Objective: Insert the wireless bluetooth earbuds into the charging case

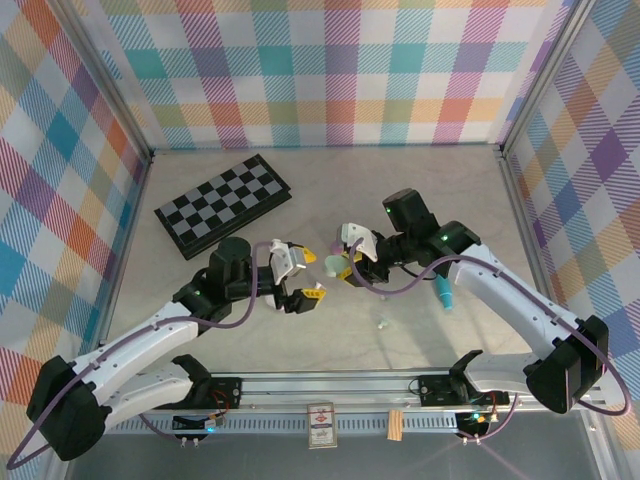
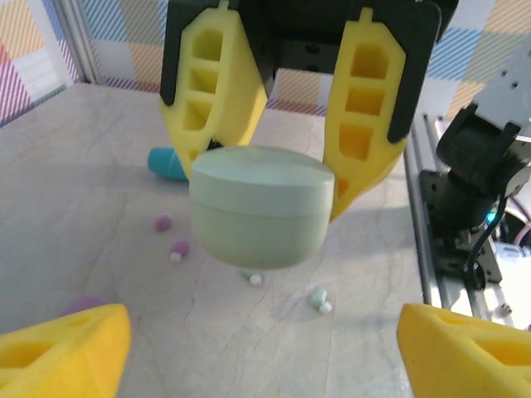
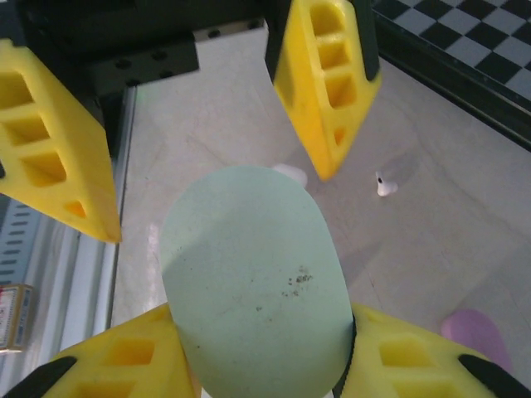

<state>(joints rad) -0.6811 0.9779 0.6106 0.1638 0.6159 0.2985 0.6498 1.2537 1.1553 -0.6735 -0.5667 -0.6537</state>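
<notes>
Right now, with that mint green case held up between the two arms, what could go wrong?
One: the right tool pinches the smooth mint green case above the table; it could slip and fall onto the white earbud below. Two: the open left tool sits close in front; closing off-centre might knock the case loose. Three: the case looks shut, so no earbud can go in.

Left wrist view: the bottom edge cuts the left end effector (image 2: 264, 332) down to 2 fingertips, one covering most of a purple shape (image 2: 81, 304). The teal pen (image 2: 164, 163) is half hidden behind a finger holding the mint charging case (image 2: 261, 207). Right wrist view: that case runs off the bottom edge.
</notes>
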